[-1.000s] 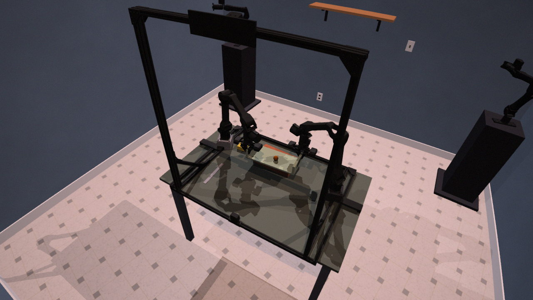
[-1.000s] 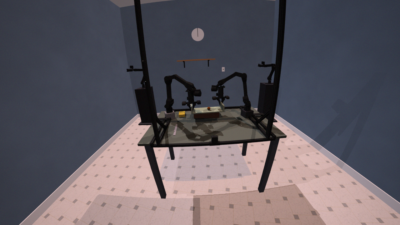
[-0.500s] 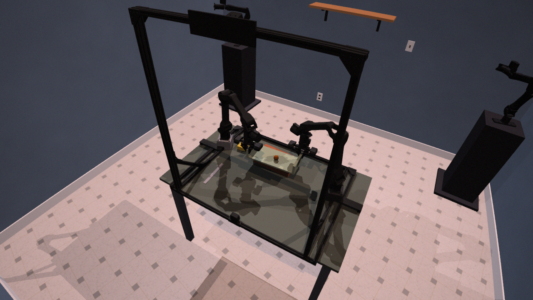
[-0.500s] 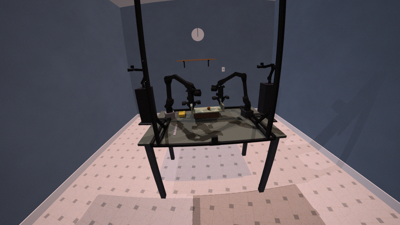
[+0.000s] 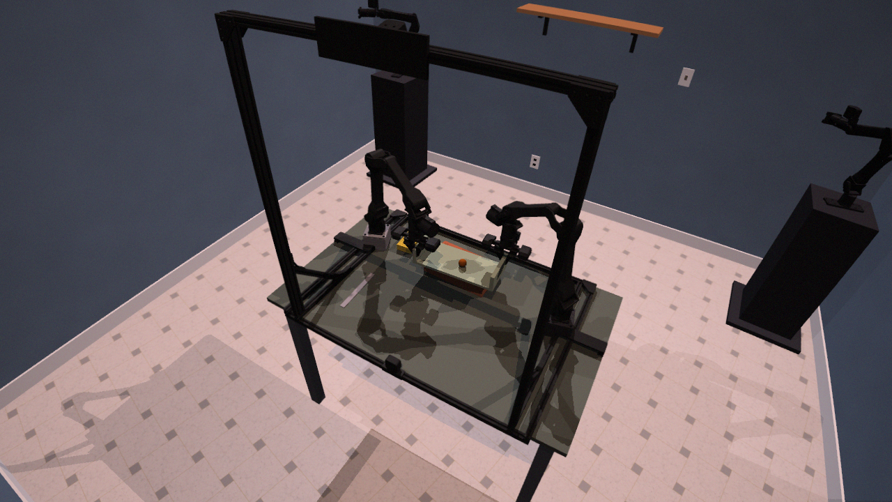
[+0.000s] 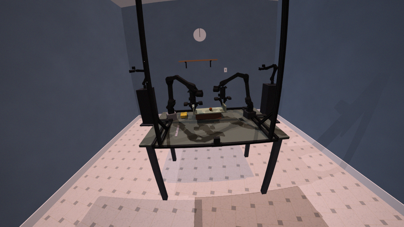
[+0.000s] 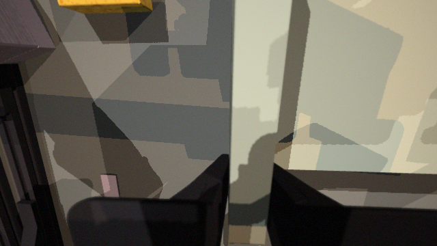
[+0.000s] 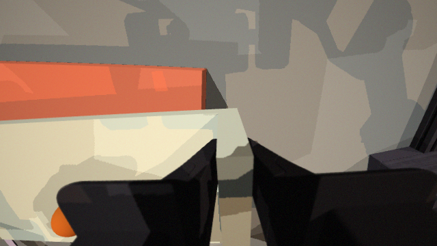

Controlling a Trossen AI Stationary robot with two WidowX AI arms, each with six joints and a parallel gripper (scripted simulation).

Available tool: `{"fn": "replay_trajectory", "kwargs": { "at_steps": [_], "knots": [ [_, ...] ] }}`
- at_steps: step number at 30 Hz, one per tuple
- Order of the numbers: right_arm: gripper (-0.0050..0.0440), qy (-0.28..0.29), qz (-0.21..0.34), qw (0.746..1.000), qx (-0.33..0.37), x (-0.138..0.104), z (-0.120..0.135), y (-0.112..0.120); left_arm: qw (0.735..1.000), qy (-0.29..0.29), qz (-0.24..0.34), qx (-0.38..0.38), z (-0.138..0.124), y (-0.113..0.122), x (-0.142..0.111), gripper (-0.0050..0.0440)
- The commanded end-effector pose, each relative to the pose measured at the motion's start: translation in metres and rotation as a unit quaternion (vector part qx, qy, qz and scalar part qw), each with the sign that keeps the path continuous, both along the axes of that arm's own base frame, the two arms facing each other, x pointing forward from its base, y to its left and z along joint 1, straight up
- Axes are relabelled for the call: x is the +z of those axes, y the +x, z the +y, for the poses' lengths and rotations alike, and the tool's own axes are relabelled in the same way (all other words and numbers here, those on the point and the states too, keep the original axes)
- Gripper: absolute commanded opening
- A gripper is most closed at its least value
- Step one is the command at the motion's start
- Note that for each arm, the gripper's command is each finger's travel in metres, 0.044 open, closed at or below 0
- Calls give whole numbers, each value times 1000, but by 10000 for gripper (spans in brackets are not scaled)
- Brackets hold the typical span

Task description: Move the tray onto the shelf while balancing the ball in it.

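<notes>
The pale cream tray [image 5: 444, 262] [image 6: 202, 110] [image 7: 341, 85] [image 8: 68, 147] is held level over the low red-brown shelf block [image 5: 457, 284] [image 6: 208, 116] [image 8: 102, 89] at the back of the table. I cannot tell whether it rests on the block. The orange ball [image 5: 462, 263] [image 6: 210, 108] [image 8: 61, 223] lies near the tray's middle. My left gripper [image 5: 419, 252] [image 6: 193, 108] [image 7: 242, 161] is shut on the tray's end wall [image 7: 256, 68]. My right gripper [image 5: 502, 259] [image 6: 223, 105] [image 8: 230, 144] is shut on the opposite end wall [image 8: 227, 124].
A yellow block [image 5: 405, 247] [image 6: 184, 114] [image 7: 106, 5] lies just beside the left gripper. A grey box [image 5: 374, 240] [image 6: 170, 115] stands by the left arm's base. A pale strip [image 5: 355, 292] [image 6: 177, 131] [image 7: 109, 186] lies on the table. A black gantry frame [image 5: 261, 162] surrounds the table.
</notes>
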State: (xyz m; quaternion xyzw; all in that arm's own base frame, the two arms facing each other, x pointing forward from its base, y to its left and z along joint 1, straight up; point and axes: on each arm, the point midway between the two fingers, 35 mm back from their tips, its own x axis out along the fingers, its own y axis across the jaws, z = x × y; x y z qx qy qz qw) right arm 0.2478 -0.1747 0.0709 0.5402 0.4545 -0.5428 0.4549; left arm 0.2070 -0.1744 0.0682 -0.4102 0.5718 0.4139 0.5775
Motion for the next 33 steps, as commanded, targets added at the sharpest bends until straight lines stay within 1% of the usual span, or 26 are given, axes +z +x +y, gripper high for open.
{"fn": "replay_trajectory", "kwargs": {
  "at_steps": [1,5,11,14,19,22,28,33],
  "knots": [
    [20,0,-2,1000,1,1,-2,0,1000,-3,2,1,1,0,2,20],
    [20,17,-2,1000,1,-1,-5,0,1000,-19,4,1,4,1,3,20],
    [20,-14,2,1000,1,3,-6,0,1000,10,-4,1,5,1,0,20],
    [20,0,1,1000,1,1,-8,0,1000,-3,0,1,7,2,1,20],
    [20,0,-2,1000,1,1,-8,-1,1000,-3,2,1,7,2,2,20],
    [20,16,-2,1000,1,-1,-11,-1,1000,-19,4,1,9,2,3,20],
    [20,-14,2,1000,1,3,-12,-1,1000,10,-4,1,11,3,0,20],
    [20,0,-1,1000,1,1,-14,-1,1000,-3,1,1,13,3,2,20]
  ]
}}
